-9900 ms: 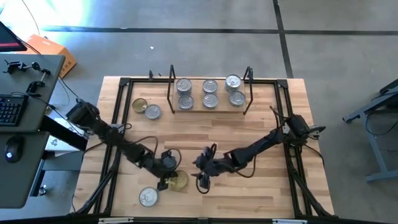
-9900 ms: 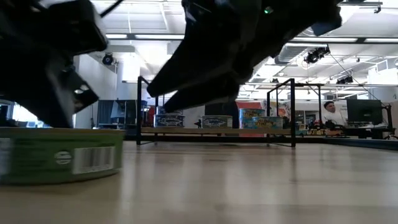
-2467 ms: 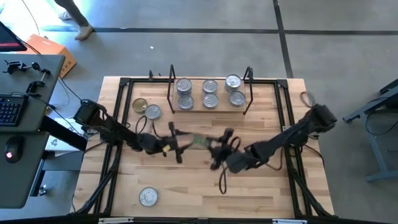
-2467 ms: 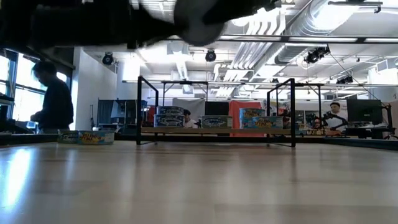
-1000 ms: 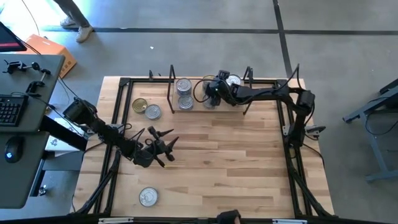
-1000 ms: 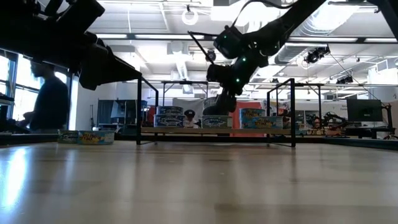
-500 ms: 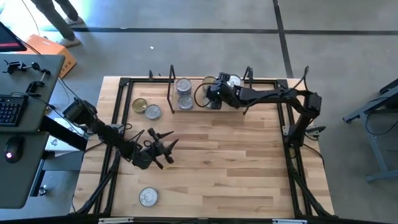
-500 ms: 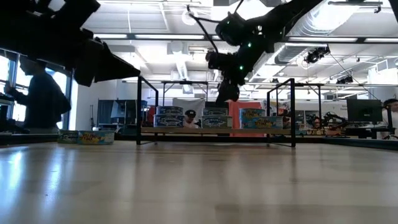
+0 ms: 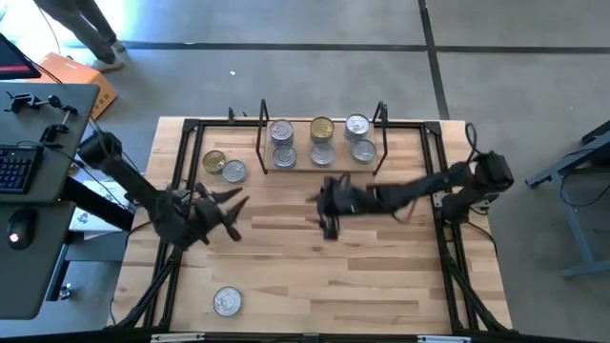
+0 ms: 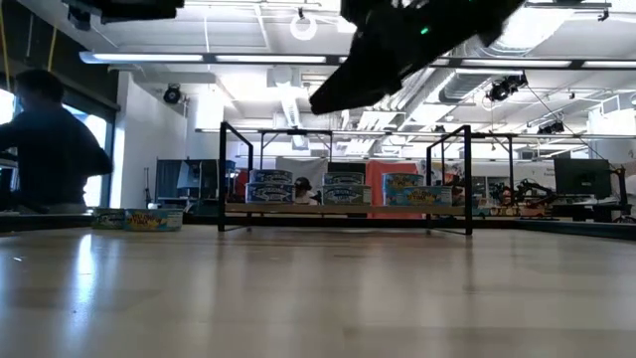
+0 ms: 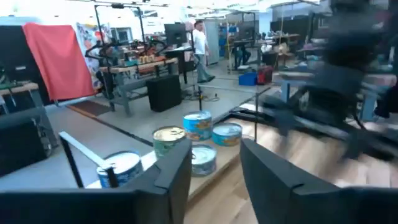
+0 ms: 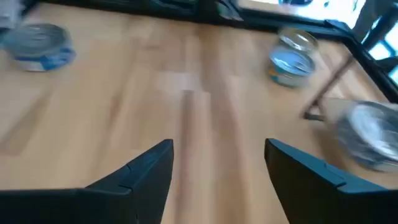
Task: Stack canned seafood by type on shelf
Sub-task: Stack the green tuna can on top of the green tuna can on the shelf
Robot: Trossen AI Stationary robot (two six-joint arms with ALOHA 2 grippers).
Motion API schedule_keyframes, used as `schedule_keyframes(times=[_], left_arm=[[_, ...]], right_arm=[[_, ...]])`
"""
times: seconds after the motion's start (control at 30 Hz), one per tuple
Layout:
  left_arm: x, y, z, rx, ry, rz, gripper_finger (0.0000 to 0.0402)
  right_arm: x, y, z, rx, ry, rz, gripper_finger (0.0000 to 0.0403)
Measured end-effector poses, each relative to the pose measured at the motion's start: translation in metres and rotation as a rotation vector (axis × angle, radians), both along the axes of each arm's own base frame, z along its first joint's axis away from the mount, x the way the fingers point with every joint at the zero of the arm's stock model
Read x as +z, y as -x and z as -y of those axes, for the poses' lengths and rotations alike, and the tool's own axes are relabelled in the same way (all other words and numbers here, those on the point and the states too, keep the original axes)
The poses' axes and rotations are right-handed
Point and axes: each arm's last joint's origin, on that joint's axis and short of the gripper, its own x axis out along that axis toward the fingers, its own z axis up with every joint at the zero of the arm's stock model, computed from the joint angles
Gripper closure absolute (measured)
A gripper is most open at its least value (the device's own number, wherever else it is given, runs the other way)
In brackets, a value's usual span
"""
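High view is showing nine tins in all. Six are sitting on the shelf (image 9: pixel 320 164) as three pairs: two silver at its left end (image 9: pixel 282 132), a gold-lidded tin (image 9: pixel 322 128) with a silver one in front of it in the middle, and two silver at its right end (image 9: pixel 357 126). Two more are lying on the table (image 9: pixel 381 276) just left of the shelf, a gold tin (image 9: pixel 214 161) touching a silver tin (image 9: pixel 234 171). One lone silver tin (image 9: pixel 227 301) is resting near the table's front edge, well apart from the rest.

Both arms are hanging over the table in front of the shelf. The left gripper (image 9: pixel 227 211) is sitting over the left part with its fingers spread and nothing between them. The right gripper (image 9: pixel 327 217) is hovering near the middle, jaws released and grasping nothing.

Low view is showing what the overhead camera cannot: the blue labels on the shelf tins' sides, stacked two high in places, and a person (image 10: pixel 45 149) standing at the far left. Left wrist view is showing the shelf tins (image 11: pixel 198 124) from the side past parted fingers (image 11: pixel 168 177). Right wrist view is looking down on bare wood between wide-set fingers (image 12: pixel 140 171), with blurred tins at the edges.
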Motion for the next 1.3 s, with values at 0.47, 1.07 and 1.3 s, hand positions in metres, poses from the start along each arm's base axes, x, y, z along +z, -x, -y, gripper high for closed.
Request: schedule_keyframes(times=[0.47,1.07,1.3], left_arm=[[-0.017,0.021,-0.079,-0.021,0.268,-0.144,0.0398],[-0.038,0.037,-0.196,0.627,0.739,-0.664,0.0401],[-0.067,0.033,-0.247,0.658,0.798,-0.806,0.0401]], right_arm=[[-0.027,0.036,-0.079,-0.147,0.135,0.133,0.0158],[-0.027,0.031,-0.062,-0.204,0.136,0.124,0.0158],[-0.028,0.030,-0.058,-0.196,0.138,0.116,0.0158]])
